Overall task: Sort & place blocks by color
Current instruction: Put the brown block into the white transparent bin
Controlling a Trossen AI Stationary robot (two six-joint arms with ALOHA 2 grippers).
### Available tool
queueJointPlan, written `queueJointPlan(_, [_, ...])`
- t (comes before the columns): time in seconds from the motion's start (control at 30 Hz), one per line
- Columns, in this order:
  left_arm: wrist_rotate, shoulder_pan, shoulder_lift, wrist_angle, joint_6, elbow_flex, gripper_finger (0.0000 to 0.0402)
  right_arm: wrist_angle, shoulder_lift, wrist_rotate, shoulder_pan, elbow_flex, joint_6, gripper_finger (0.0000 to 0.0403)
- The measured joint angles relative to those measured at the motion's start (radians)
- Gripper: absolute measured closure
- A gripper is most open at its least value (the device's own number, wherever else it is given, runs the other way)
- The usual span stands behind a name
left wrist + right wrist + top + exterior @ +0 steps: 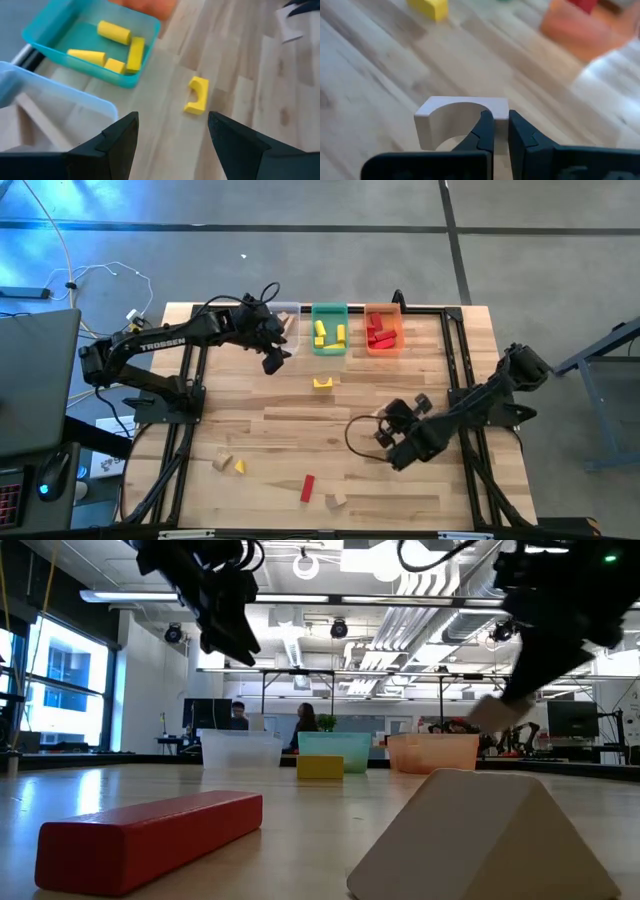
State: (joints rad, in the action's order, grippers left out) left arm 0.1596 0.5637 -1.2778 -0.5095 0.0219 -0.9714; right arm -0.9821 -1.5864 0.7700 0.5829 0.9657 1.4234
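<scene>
My left gripper (172,125) is open and hangs above the table beside the clear bin (287,318). The yellow arch (196,95) lies on the table beyond its fingers, short of the green bin (329,328), which holds several yellow blocks. My right gripper (501,120) is shut on a tan arch block (462,122) over the table's right middle (383,432). The orange bin (383,328) holds red blocks. A tan block (222,463), a yellow block (240,467), a red bar (308,488) and a tan wedge (335,500) lie near the table's near edge. My right gripper pinches one leg of the tan arch (501,107), with one finger (485,132) in the arch's hollow and the other (522,137) outside that end. In the low view the tan arch (500,712) sits lifted clear of the table.
The three bins stand in a row along the table's far edge. Black frame rails (455,370) run along both sides of the table. In the low view the red bar (150,835) and tan wedge (480,835) lie close to the camera. People sit in the room far behind.
</scene>
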Motion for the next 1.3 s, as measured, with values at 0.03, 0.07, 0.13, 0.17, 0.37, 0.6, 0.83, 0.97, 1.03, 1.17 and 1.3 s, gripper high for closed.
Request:
queueJointPlan(0.03, [0.015,0.001,0.0,0.0,0.005,0.0,0.0174,0.026,0.0,0.015,-0.013,0.0,-0.026,0.04])
queueJointPlan(0.07, [0.032,0.001,0.0,0.0,0.011,0.0,0.0174,0.054,0.0,0.03,-0.025,0.0,-0.057,0.04])
queueJointPlan(0.13, [0.073,0.001,0.0,0.0,0.021,0.0,0.0174,0.119,0.0,0.067,-0.048,0.0,-0.125,0.04])
queueJointPlan(0.17, [0.098,0.001,0.0,0.001,0.03,0.0,0.0174,0.158,0.0,0.089,-0.058,0.0,-0.164,0.04])
queueJointPlan(0.37, [0.213,0.001,0.0,0.019,0.107,0.0,0.0174,0.45,0.0,0.2,-0.113,0.0,-0.539,0.04])
queueJointPlan(0.6, [0.224,-0.032,-0.001,0.066,0.243,0.0,0.0174,0.792,0.001,0.225,-0.183,0.0,-1.029,0.04])
queueJointPlan(0.83, [0.268,-0.077,-0.001,0.09,0.338,0.0,0.0174,1.011,0.001,0.176,-0.244,0.001,-1.38,0.04])
queueJointPlan(0.97, [0.382,-0.098,-0.001,0.164,0.392,0.0,0.0174,1.16,0.001,0.115,-0.273,0.001,-1.568,0.04])
queueJointPlan(1.03, [0.403,-0.112,-0.001,0.2,0.412,0.0,0.0174,1.231,0.001,0.084,-0.286,0.001,-1.651,0.04])
queueJointPlan(1.17, [0.396,-0.136,-0.001,0.234,0.422,-0.001,0.0174,1.347,0.001,0.024,-0.302,0.001,-1.792,0.04])
queueJointPlan(1.3, [0.393,-0.156,-0.001,0.241,0.448,-0.001,0.0174,1.43,0.001,-0.018,-0.309,0.001,-1.877,0.04])
